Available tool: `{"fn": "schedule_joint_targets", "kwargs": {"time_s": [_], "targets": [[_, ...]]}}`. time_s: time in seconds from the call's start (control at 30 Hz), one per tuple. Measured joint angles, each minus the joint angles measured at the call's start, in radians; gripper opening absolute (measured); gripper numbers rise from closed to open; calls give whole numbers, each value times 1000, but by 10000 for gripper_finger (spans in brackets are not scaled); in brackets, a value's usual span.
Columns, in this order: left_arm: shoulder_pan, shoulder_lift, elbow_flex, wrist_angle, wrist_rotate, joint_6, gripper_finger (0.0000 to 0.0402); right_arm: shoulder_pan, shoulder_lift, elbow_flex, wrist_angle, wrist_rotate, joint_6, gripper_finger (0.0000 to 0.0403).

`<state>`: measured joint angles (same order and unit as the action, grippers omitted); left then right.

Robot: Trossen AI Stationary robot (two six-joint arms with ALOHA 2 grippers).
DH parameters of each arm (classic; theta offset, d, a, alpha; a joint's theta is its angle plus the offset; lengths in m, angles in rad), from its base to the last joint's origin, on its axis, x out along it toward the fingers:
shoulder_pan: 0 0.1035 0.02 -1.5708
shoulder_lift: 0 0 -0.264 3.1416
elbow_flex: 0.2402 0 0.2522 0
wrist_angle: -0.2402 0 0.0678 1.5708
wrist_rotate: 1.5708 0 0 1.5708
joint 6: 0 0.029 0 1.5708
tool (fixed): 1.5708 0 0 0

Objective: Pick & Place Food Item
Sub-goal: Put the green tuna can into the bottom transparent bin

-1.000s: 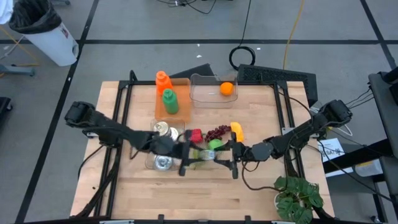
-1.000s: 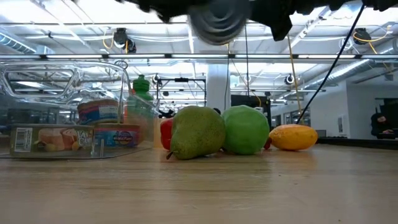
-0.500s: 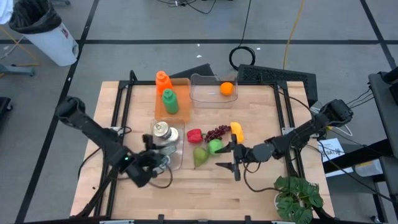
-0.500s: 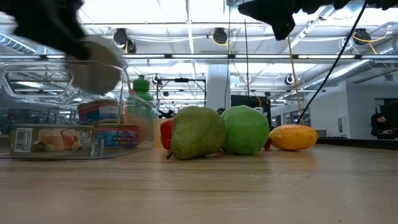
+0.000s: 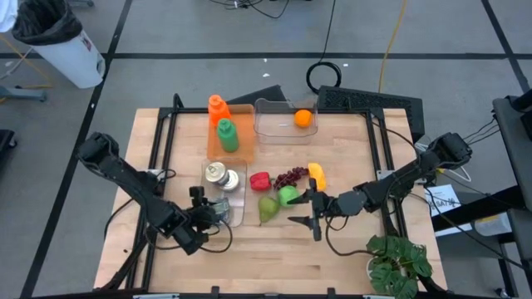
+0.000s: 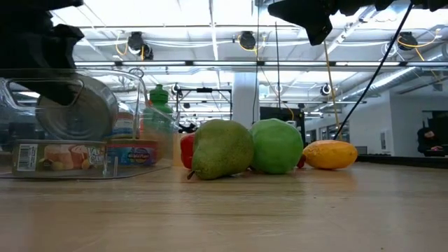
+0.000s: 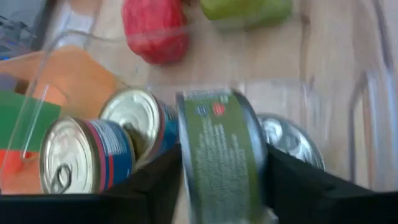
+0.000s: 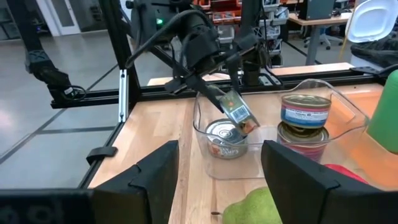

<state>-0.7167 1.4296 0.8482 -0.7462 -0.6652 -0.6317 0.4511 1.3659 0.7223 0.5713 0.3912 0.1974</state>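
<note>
My left gripper [image 5: 208, 214] is shut on a flat green-labelled can [image 7: 221, 149], held over the near end of a clear bin [image 5: 244, 208] that holds several cans [image 7: 87, 155]. In the low view the can's silver end [image 6: 77, 115] shows at the left, above a can lying in the bin. A pear [image 6: 220, 148], green apple [image 6: 278, 145], red fruit [image 5: 259, 180], grapes [image 5: 290, 176] and a yellow fruit [image 6: 330, 154] lie on the table right of the bin. My right gripper [image 5: 312, 214] is open, just right of the pear. My left gripper pinches the green-labelled can between its two fingers [image 7: 155, 186], one on each flat end, with the label band [image 7: 217, 124] facing the wrist. The fingers slant down from the table's near left. The can stands on edge, lifted over a can [image 8: 224, 138] in the bin.
A second clear bin [image 5: 268, 133] at the far edge holds an orange [image 5: 302, 118]. Beside it, an orange bottle [image 5: 217, 106] and a green bottle [image 5: 226, 134] stand on an orange board. A potted plant [image 5: 395, 262] sits at the near right corner.
My left gripper has carried the can from above the pear toward the table's left and near edge, then back a little over the clear bin's near end, and has come down. The can now hangs low over the bin.
</note>
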Motion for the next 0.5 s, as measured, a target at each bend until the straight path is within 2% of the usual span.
{"fn": "schedule_joint_targets", "kwargs": {"time_s": [0.13,0.23,0.37,0.5], "targets": [[12,-2,-1,39,-4,-33,300,0,0,0,-2,0,0,213],[12,-2,-1,68,10,-60,349,0,0,0,-10,0,0,212],[11,-2,-1,75,28,-70,385,0,0,0,-18,0,0,212],[11,-1,-2,95,35,-60,394,0,0,0,-24,0,0,212]]}}
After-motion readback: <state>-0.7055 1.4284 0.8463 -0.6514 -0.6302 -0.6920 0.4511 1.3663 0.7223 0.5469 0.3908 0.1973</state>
